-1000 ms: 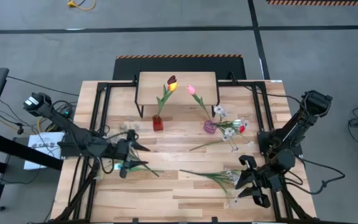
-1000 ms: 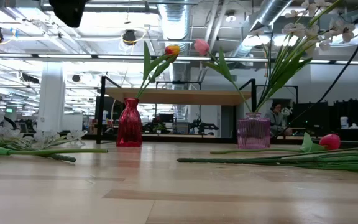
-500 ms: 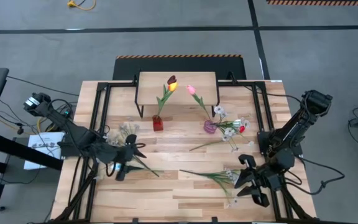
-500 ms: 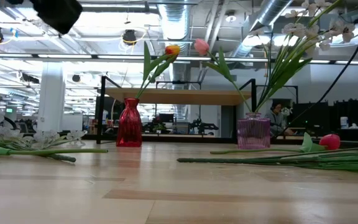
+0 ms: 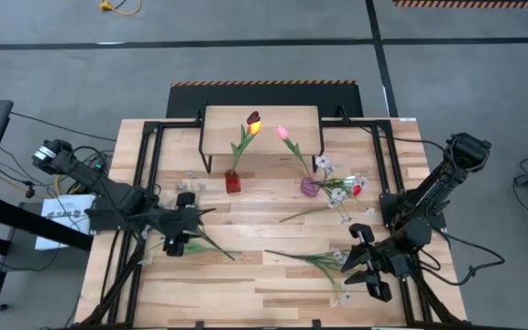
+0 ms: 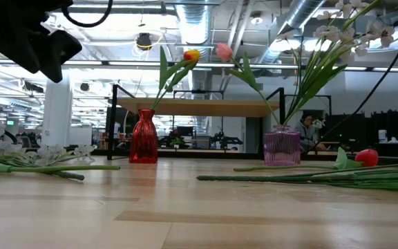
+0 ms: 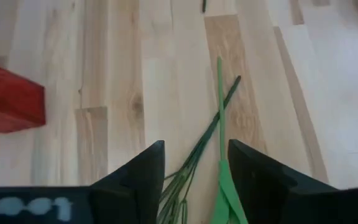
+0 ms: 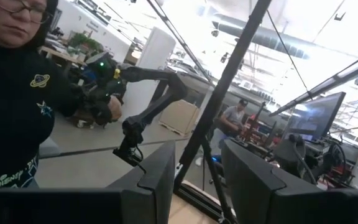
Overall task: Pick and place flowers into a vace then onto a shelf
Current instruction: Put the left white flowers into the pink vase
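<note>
Left hand point(image 5: 194, 225): fingers apart, low over a green-stemmed spray point(image 7: 219, 118) lying left on the bench point(image 5: 264, 275), nothing gripped. Right hand point(image 5: 354, 261): near right edge, part open, empty. Other flowers point(image 5: 314, 259) lie right; shelf point(image 5: 223, 124) far centre.

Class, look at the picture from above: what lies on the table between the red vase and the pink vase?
Only bare wooden tabletop. The red vase and pink vase stand apart before the shelf; the low view shows the same gap.
</note>
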`<move>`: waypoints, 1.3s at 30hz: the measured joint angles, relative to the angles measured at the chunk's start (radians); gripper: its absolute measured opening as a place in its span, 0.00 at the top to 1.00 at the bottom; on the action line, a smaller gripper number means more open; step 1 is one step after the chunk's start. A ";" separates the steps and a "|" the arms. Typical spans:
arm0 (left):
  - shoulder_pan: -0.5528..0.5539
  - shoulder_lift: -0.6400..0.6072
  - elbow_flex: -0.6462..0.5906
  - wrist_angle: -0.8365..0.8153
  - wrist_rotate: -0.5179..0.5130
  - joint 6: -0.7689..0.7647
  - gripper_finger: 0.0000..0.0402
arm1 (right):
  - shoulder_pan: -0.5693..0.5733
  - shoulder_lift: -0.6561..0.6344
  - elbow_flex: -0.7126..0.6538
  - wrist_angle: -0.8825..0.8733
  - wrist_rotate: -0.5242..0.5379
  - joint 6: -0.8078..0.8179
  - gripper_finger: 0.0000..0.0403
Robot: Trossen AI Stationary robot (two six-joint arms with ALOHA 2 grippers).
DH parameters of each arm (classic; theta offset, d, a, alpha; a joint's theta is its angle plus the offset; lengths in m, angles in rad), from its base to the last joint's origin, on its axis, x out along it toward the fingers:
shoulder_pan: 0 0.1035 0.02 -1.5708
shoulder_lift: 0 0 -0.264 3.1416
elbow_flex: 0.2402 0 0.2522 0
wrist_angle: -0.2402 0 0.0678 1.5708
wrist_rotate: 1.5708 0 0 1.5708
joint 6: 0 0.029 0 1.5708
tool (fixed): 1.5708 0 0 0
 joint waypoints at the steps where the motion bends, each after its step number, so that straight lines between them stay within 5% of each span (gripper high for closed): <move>1: 0.004 0.012 0.000 0.007 0.009 0.007 0.61 | 0.000 0.000 0.007 -0.001 0.000 0.000 0.69; 8: 0.028 0.199 0.000 0.023 0.060 0.012 0.67 | 0.000 0.000 0.051 -0.010 0.004 0.000 0.68; 16: 0.029 0.384 0.000 0.018 0.052 0.026 0.62 | 0.000 0.000 0.088 -0.089 0.074 0.000 0.62; 31: 0.100 0.491 0.004 -0.058 0.098 0.049 0.56 | 0.000 0.000 0.090 -0.089 0.071 0.000 0.61; 39: 0.112 0.493 0.002 -0.066 0.111 0.088 0.80 | 0.000 0.000 0.090 -0.089 0.072 0.000 0.63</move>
